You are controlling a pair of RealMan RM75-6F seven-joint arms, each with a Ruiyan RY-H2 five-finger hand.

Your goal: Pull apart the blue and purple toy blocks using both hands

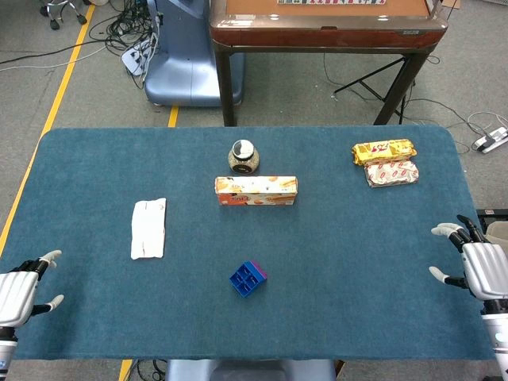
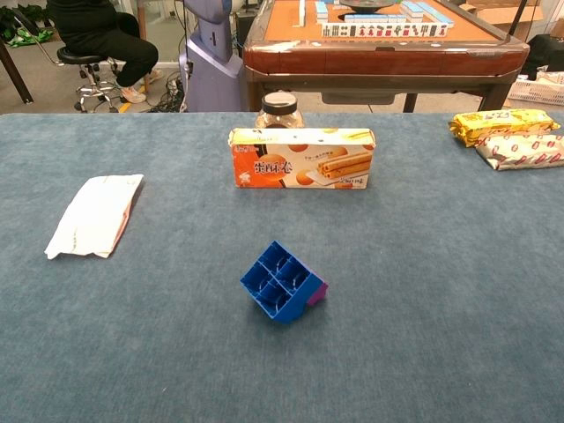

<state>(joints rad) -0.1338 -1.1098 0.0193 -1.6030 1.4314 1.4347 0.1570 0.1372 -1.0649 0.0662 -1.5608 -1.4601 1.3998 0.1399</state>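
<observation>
The blue block [image 1: 245, 279] and the purple block [image 1: 257, 270] are joined as one piece, lying tilted on the blue table near its front middle. In the chest view the blue block [image 2: 281, 282] shows its hollow underside, with the purple block [image 2: 317, 293] peeking out at its right. My left hand [image 1: 22, 290] hovers at the table's front left edge, fingers apart, holding nothing. My right hand [image 1: 476, 266] is at the front right edge, also open and empty. Both hands are far from the blocks and out of the chest view.
An orange biscuit box [image 1: 256, 190] stands behind the blocks, with a round jar [image 1: 243, 156] behind it. A white packet [image 1: 148, 228] lies to the left. Two snack packs [image 1: 386, 161] sit at the back right. A wooden table [image 1: 325, 28] stands beyond.
</observation>
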